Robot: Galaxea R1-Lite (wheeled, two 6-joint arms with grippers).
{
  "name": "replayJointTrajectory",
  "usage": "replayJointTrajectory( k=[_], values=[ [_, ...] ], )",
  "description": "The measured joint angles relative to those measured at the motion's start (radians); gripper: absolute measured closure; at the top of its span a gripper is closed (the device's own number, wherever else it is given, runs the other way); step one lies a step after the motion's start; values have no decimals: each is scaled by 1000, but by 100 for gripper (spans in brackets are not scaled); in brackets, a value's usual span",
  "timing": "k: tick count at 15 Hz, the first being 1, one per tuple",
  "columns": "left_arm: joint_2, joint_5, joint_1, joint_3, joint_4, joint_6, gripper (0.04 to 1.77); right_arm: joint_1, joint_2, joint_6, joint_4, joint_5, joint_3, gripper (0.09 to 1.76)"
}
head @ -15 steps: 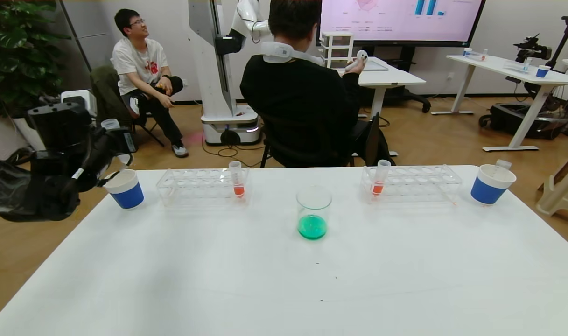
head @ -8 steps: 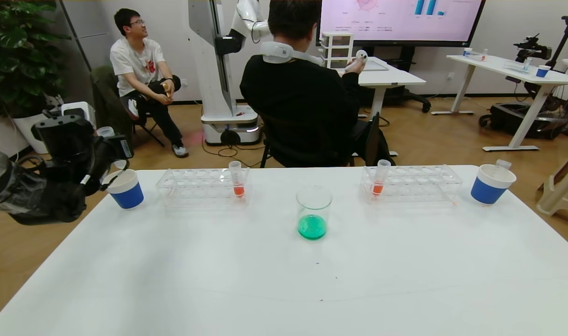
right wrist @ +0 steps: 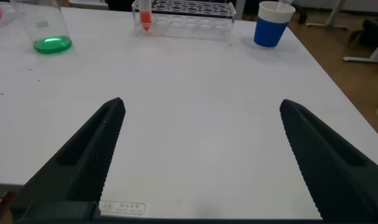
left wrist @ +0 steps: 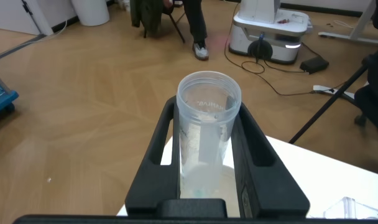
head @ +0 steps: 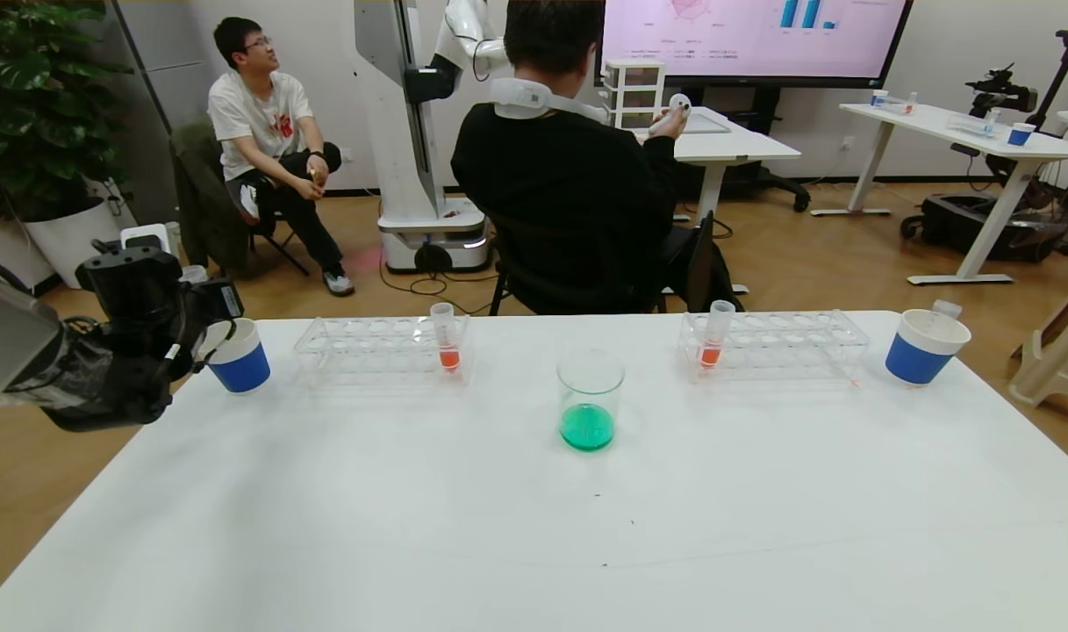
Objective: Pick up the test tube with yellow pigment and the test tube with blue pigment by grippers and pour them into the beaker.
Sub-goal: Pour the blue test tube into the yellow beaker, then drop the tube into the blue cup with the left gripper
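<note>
White worktop (head: 534, 527) fills the foreground, with an office floor, a large screen and two seated people behind it. Near the middle of the worktop the beaker (head: 590, 399) is stood upright, with green liquid in its bottom. Behind it to the left, a clear rack (head: 380, 349) is seen holding one tube with orange-red liquid (head: 446, 337); behind it to the right, a second clear rack (head: 772, 343) holds another orange-red tube (head: 714, 333). A blue white-rimmed cup (head: 235, 355) is placed at the far left corner of the worktop and a second blue cup (head: 924, 346) at the far right corner, with the top of a tube showing above its rim.

The left tool (head: 202, 309) is held at the left edge of the worktop, just above the left blue cup. Its fingers (left wrist: 254, 155) are clamped on a clear tube (left wrist: 207, 134), which is kept upright between them with its open mouth upward. A faint bluish trace seems to be left near the tube's bottom, so it is possibly the test tube with blue pigment, though this cannot be told for sure. The cup's pale inside is seen directly below the tube.

The right tool (right wrist: 201, 149) is not seen from the head camera; in its own wrist view its two black fingers (right wrist: 89, 155) are spread wide apart above bare worktop near the front edge, with nothing between them, well apart from the beaker and the right rack.
</note>
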Motion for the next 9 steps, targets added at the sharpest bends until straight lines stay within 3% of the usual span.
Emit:
replayJointTrajectory(
  k=[3, 6, 9],
  values=[
    [32, 1, 4, 24, -8, 2, 131, 0, 0, 0, 0, 0, 0, 11],
    [62, -1, -2, 68, -133, -9, 131, 0, 0, 0, 0, 0, 0, 11],
    [80, -3, -6, 83, -143, -2, 131, 0, 0, 0, 0, 0, 0, 11]
  ],
)
